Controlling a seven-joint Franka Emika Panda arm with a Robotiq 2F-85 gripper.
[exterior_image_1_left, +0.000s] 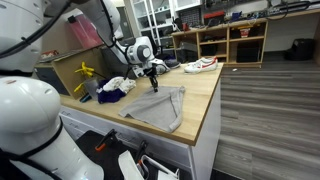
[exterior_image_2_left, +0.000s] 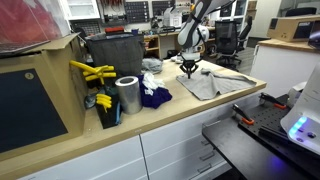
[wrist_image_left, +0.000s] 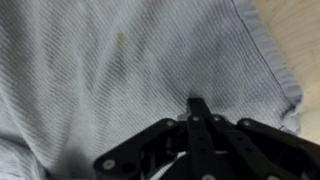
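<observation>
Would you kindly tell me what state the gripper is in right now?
Gripper: closed, tips down on the cloth; whether fabric is pinched cannot be told.

1 grey cloth (exterior_image_1_left: 155, 105), 1 blue cloth (exterior_image_2_left: 155, 97), 1 wht shoe (exterior_image_1_left: 200, 66), 1 silver roll (exterior_image_2_left: 127, 95)

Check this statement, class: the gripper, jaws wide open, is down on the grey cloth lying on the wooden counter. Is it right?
Not quite. The gripper is shut, not wide open: the wrist view shows its jaws drawn together on the grey cloth. The rest stands: the cloth lies on the wooden counter.
</observation>
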